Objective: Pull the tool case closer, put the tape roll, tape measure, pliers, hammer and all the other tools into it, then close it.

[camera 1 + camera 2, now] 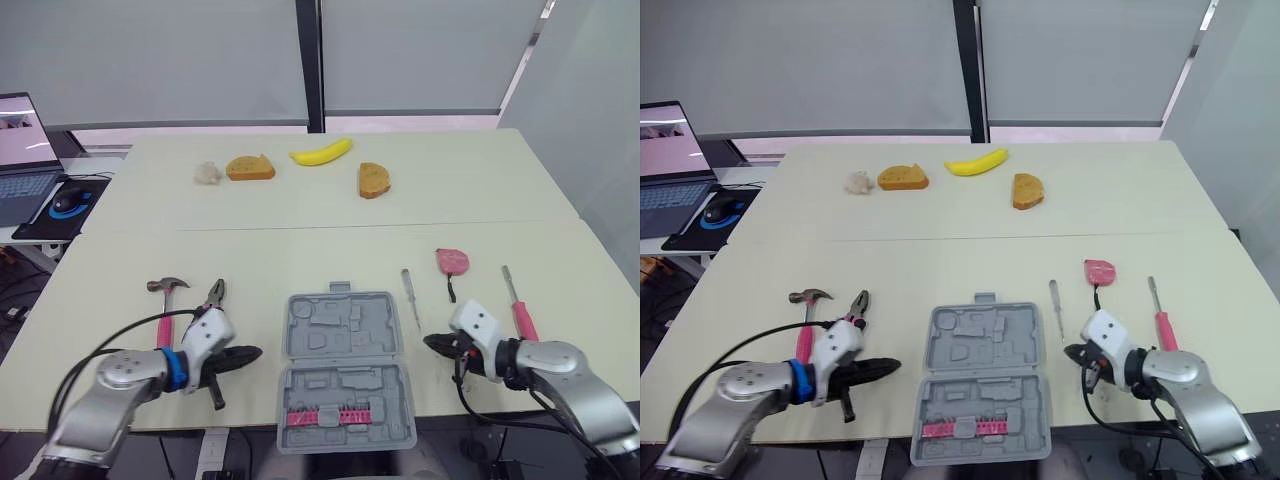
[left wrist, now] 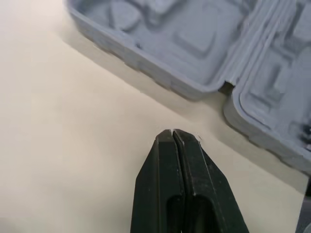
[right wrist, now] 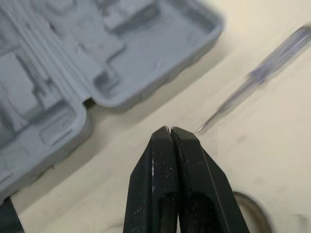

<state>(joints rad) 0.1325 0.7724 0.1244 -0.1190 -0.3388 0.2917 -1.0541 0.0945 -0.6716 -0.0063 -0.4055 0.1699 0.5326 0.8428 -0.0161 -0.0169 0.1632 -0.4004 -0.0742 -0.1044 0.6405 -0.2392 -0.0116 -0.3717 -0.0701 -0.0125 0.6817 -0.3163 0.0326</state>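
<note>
So the tool case (image 1: 345, 335) sits open at the desk's (image 1: 300, 250) near edge between the left end effector (image 1: 250, 354) and right end effector (image 1: 430, 343), both closed and empty, but hammer (image 1: 165, 300), pliers (image 1: 214, 295), tape measure (image 1: 452, 261) and a pink screwdriver (image 1: 520, 312) lie outside, none packed yet.

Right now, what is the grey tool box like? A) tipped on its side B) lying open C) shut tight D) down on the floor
B: the tool case lies open on the table with both grey halves facing up, while the hammer and pliers lie outside it.
</note>
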